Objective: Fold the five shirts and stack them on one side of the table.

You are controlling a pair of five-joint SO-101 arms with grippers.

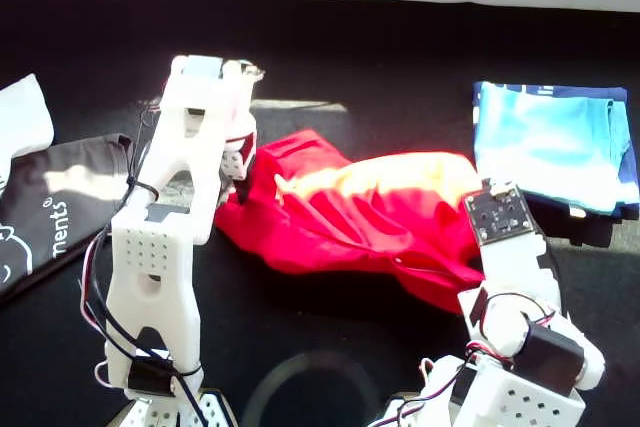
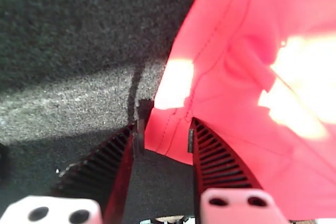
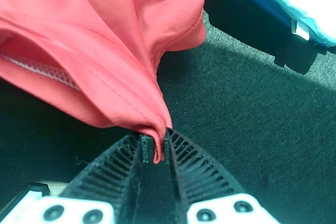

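Note:
A crumpled red shirt (image 1: pixel 350 212) lies across the middle of the black table. My left gripper (image 2: pixel 163 140) sits at the shirt's left edge (image 1: pixel 238 162). It is open, and a hemmed corner of the red shirt (image 2: pixel 170 129) lies between its two black fingers (image 2: pixel 210 156). My right gripper (image 3: pixel 155 150) is at the shirt's near right end, shut on a pinched fold of the red shirt (image 3: pixel 105 77), which rises away from the table cloth. In the high view the right arm's wrist (image 1: pixel 500 217) covers that grip.
A folded light-blue shirt (image 1: pixel 555 147) lies on a dark one at the back right, also seen from the right wrist as a dark-blue edge (image 3: pixel 247 14). A black printed shirt (image 1: pixel 50 212) and a white shirt (image 1: pixel 20 117) lie at the left. Table (image 1: pixel 330 357).

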